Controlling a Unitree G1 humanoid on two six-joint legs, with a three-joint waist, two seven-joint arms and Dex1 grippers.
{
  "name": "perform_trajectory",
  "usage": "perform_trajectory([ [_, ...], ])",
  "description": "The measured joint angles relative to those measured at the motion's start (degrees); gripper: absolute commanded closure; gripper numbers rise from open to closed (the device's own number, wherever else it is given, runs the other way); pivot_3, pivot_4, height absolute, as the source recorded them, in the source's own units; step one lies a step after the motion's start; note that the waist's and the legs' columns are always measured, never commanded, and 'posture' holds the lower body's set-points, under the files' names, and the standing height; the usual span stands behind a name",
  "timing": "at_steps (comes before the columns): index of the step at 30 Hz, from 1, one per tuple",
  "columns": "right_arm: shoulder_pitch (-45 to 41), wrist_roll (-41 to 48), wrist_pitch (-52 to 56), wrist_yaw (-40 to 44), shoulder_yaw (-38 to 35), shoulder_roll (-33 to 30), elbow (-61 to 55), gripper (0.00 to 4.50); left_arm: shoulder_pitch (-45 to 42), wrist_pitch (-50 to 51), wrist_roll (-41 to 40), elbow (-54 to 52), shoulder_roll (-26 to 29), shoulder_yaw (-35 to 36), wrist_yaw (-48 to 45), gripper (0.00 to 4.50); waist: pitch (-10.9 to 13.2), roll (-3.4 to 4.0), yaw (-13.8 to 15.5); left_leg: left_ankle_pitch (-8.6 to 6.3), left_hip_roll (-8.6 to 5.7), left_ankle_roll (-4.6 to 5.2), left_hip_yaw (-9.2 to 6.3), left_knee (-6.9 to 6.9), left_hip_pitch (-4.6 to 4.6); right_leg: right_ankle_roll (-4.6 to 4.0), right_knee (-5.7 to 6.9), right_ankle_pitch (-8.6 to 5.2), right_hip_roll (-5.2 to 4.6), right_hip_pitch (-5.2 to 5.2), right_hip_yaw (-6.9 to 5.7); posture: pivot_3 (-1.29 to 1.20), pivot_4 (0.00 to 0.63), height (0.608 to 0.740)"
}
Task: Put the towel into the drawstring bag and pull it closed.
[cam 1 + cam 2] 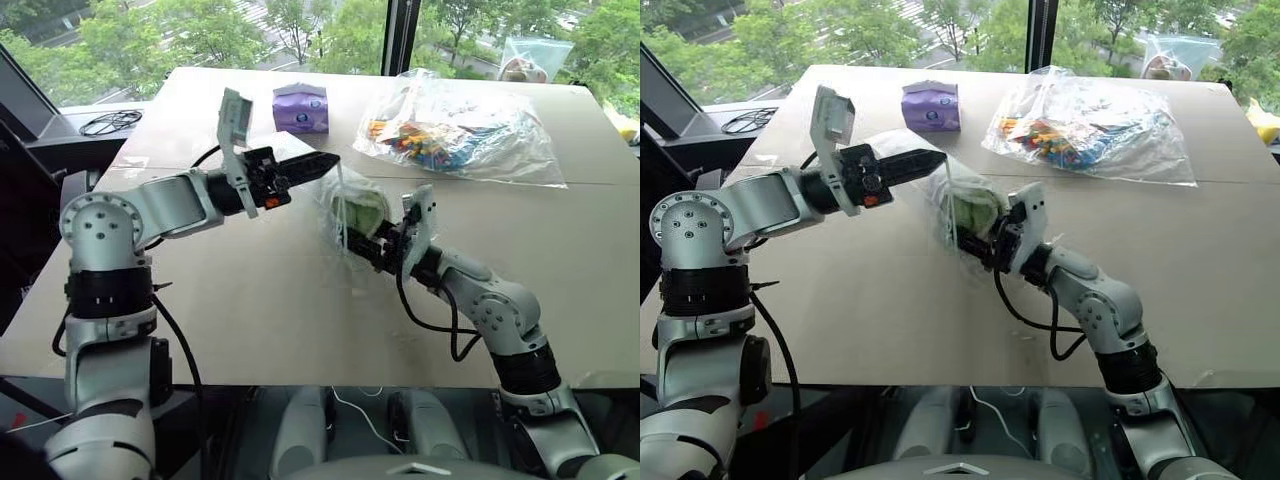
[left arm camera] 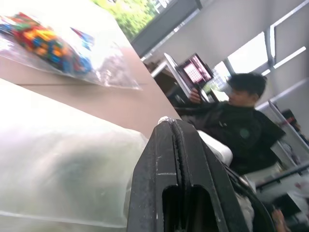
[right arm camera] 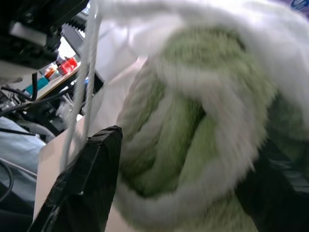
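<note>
Head views first: towel (image 1: 362,212) sits inside the bag (image 1: 350,200) mid-tabletop (image 1: 250,300), green showing through the thin white fabric. Left gripper (image 1: 318,163) has its fingers pressed together just above the bag's top, where a cord (image 1: 341,205) runs up toward them; we judge it pinches that cord. Right gripper (image 1: 372,238) is at the bag's near side. For the closing pull, we would keep the left pinch firm and draw away while the right steadies the bag body.

Left wrist view: fingers (image 2: 179,183) closed tight, bag beside them.

Right wrist view: fingers (image 3: 89,186) spread either side of the towel (image 3: 193,130), cords (image 3: 84,82) hanging near.

Count: one towel, one bag, one purple pack (image 1: 300,108), one clear sack of colourful bits (image 1: 460,130), one person (image 2: 241,130) in the background.
</note>
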Motion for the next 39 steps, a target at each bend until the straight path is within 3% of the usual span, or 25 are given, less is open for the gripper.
perform_trajectory([
  [6, 0.5, -1.8, 0.5, 1.0, -0.4, -2.0, 0.0, 1.19, 4.2, 0.4, 6.0, 0.5, -1.2, 0.1, -2.8, 4.50, 0.0, -0.03, 0.0, -0.03, -0.01, -0.05, 0.05, -0.01, -0.01, 0.01, -0.03, 0.01, -0.23, -0.01, 0.02, 0.00, 0.150, 0.739],
  [13, 0.4, -1.7, 1.1, -0.6, -1.2, 2.6, -0.6, 1.19, 4.1, 1.6, 6.8, -0.2, -3.0, 0.1, -3.3, 4.50, 0.0, -0.07, -0.2, 0.00, 0.06, -0.03, -0.03, -0.04, -0.01, 0.09, 0.00, 0.06, -0.20, -0.02, -0.01, 0.00, 0.150, 0.739],
  [18, 2.6, -2.3, 1.0, -0.5, -3.0, -1.1, -3.8, 1.19, 4.1, 2.4, 7.2, -0.2, -2.5, 1.4, -3.2, 4.50, 0.0, -0.08, 0.1, -0.02, -0.03, -0.04, 0.00, -0.04, -0.02, 0.08, -0.07, 0.05, -0.28, 0.00, -0.03, 0.00, 0.150, 0.739],
  [20, 3.5, -6.4, 0.2, -0.4, -2.8, -6.1, -4.3, 1.19, 4.1, 2.5, 7.2, -0.2, -2.2, 2.1, -3.2, 4.50, 0.0, -0.08, 0.1, -0.08, -0.08, -0.13, 0.06, -0.04, -0.02, 0.00, -0.08, -0.01, -0.40, 0.00, -0.02, 0.00, 0.150, 0.739],
  [24, 3.4, -16.4, -3.6, 0.3, 1.5, -10.9, -2.7, 0.06, 4.2, 2.9, 7.3, -0.3, -2.4, 2.3, -3.0, 4.50, 0.0, -0.09, -0.3, -0.08, -0.02, -0.15, 0.03, -0.04, 0.03, -0.01, -0.04, -0.01, -0.31, -0.02, -0.01, 0.00, 0.150, 0.739],
  [28, 2.0, -25.3, -8.6, -1.1, 8.5, -7.1, 4.1, 0.06, 4.3, 3.3, 7.3, -1.0, -2.9, 2.3, -2.6, 4.50, 0.1, -0.09, -0.4, 0.11, 0.08, -0.10, -0.07, -0.11, 0.06, 0.10, 0.03, 0.05, -0.08, -0.06, 0.00, 0.00, 0.150, 0.739],
  [34, -0.5, -31.7, -12.9, -2.0, 10.1, -2.7, 11.9, 0.06, 4.6, 3.6, 7.2, -1.6, -2.9, 3.0, -1.6, 4.50, 0.1, -0.11, 0.0, 0.14, -0.05, -0.16, -0.03, -0.14, 0.06, 0.16, -0.03, 0.08, -0.05, -0.01, -0.01, 0.00, 0.150, 0.739],
  [37, -0.5, -33.2, -14.6, -3.0, 9.3, -1.5, 14.3, 0.87, 5.1, 3.6, 7.2, -1.8, -3.0, 3.8, -1.0, 4.50, 0.1, -0.11, -0.1, 0.09, -0.07, -0.24, 0.02, -0.12, 0.05, 0.12, -0.03, 0.07, -0.11, -0.01, 0.02, 0.00, 0.150, 0.739],
  [39, -0.5, -33.6, -15.3, -3.4, 8.5, -1.3, 15.0, 1.81, 5.4, 3.7, 7.2, -1.8, -3.2, 3.8, -0.9, 4.50, 0.1, -0.11, -0.1, 0.04, -0.06, -0.32, -0.02, -0.12, 0.05, 0.11, 0.00, 0.06, -0.11, 0.00, -0.03, 0.00, 0.150, 0.739],
])
